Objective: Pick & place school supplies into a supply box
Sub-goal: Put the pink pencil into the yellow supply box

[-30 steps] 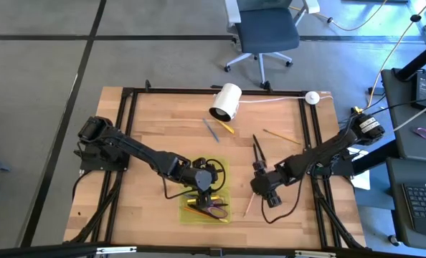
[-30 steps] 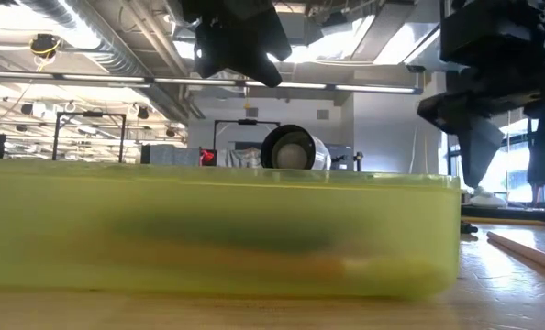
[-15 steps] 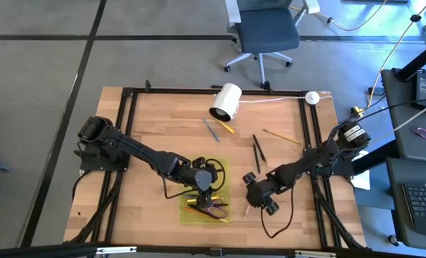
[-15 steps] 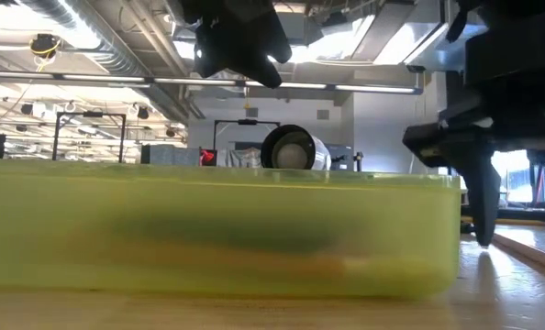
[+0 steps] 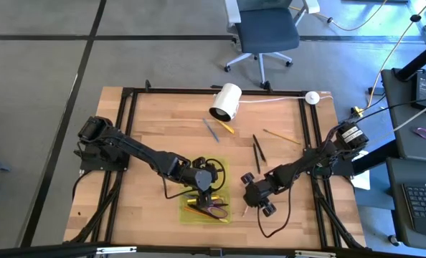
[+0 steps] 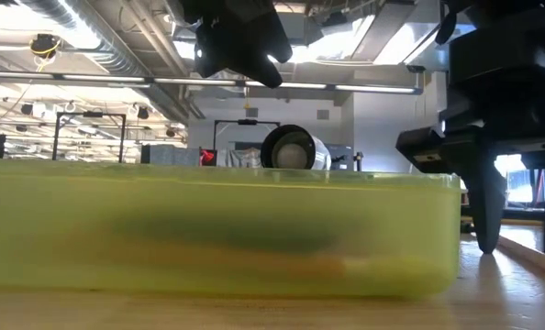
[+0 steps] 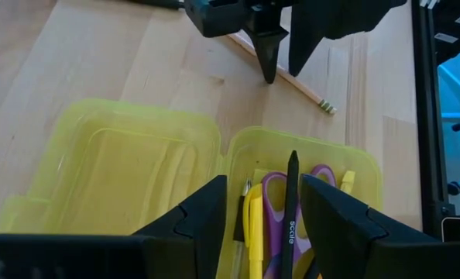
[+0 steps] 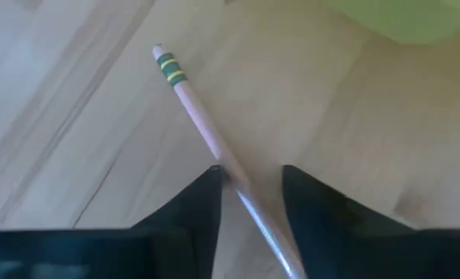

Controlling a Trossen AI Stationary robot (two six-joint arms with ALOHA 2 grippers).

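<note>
The supply box (image 5: 223,169) (image 6: 217,229) (image 7: 137,155) is a shallow yellow-green tray near the table's front. It holds purple-handled scissors (image 7: 270,194), a yellow pen (image 7: 253,229) and a black pen (image 7: 291,205). My left gripper (image 5: 203,195) (image 7: 262,180) hangs open above the box, touching nothing. To the box's right a wood-coloured pencil (image 8: 191,108) (image 7: 307,89) lies flat on the table. My right gripper (image 5: 248,205) (image 8: 249,170) (image 6: 520,234) is open and down at the table. Its fingers stand on either side of the pencil. My right gripper comes from above, slanting down, with its fingers across the pencil's shaft (image 8: 228,177), about halfway along it. One fingertip (image 8: 211,180) stands against the shaft's side; the other (image 8: 292,182) is apart from it. The pencil lies flat on the table.
More pens and pencils lie farther back: a blue one and a yellow one (image 5: 219,128), two black ones (image 5: 257,150), and a yellow pencil (image 5: 281,135). A white cylinder (image 5: 226,102) with a cable lies at the far edge. Black frame rails (image 5: 310,136) run along the table's sides.
My right gripper has come down to the table and moved a little toward the box and the near edge. Its fingertips now stand at the pencil. The left gripper and the box have kept still.
</note>
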